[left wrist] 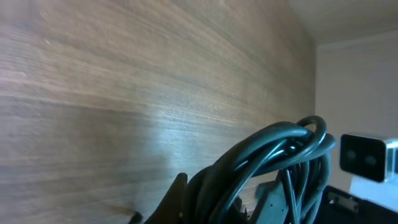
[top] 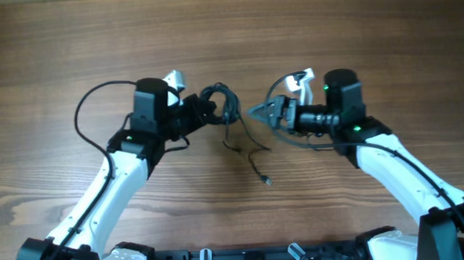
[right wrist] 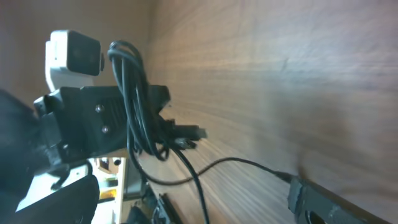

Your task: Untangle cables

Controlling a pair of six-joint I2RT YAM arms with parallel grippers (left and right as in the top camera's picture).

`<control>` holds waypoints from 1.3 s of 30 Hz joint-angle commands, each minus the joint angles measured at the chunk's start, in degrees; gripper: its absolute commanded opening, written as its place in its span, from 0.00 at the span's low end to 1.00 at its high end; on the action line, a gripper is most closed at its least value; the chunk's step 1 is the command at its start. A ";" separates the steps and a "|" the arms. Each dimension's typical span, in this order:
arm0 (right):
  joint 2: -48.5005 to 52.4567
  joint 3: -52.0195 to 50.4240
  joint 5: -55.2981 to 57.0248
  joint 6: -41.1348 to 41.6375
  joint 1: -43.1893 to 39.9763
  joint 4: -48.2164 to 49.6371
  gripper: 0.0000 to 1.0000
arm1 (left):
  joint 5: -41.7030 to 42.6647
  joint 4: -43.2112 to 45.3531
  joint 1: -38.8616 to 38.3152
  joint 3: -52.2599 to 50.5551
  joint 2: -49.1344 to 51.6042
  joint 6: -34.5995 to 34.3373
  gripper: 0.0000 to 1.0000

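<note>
The cables (top: 221, 104) are a knotted bundle of thin black wires, held up off the table by my left gripper (top: 206, 112), which is shut on them. Loose strands hang down from the bundle, and one ends in a small plug (top: 266, 180) lying on the table. In the left wrist view the cable loops (left wrist: 280, 149) fill the lower right, above a dark finger (left wrist: 179, 196). My right gripper (top: 261, 111) faces the bundle from the right, open and a short way off. In the right wrist view, one strand (right wrist: 236, 163) runs from the bundle (right wrist: 134, 106) up to my right finger (right wrist: 311, 200).
The wooden table (top: 227, 28) stretches away behind both arms. Thicker black arm cables loop beside the left arm (top: 86, 113) and the right arm (top: 273, 89). Dark fixtures (top: 245, 259) line the table's near edge.
</note>
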 commanded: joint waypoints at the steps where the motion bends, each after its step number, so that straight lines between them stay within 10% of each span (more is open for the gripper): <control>1: -0.26 0.33 -8.46 -11.76 -0.20 -1.75 0.91 | 10.62 2.64 1.46 0.02 -1.46 12.63 0.04; 14: -0.26 0.33 -11.08 -21.66 -0.26 -0.79 0.24 | 17.31 3.06 1.64 0.02 -1.51 33.62 0.04; 20: -0.26 0.33 -15.15 -14.29 0.24 1.68 0.15 | 6.03 2.16 1.64 0.02 -1.49 20.46 0.04; 25: -0.26 0.33 -8.07 -14.69 7.72 0.04 0.33 | -11.96 1.38 1.64 0.02 -1.51 -5.09 0.04; 33: 1.03 0.33 41.42 -25.29 25.44 -0.61 0.55 | -9.42 -1.29 1.64 0.02 -1.51 -5.51 0.04; 39: 5.66 0.33 46.34 -26.67 26.58 5.35 0.55 | -6.47 -1.42 1.62 0.02 -1.51 -7.93 0.04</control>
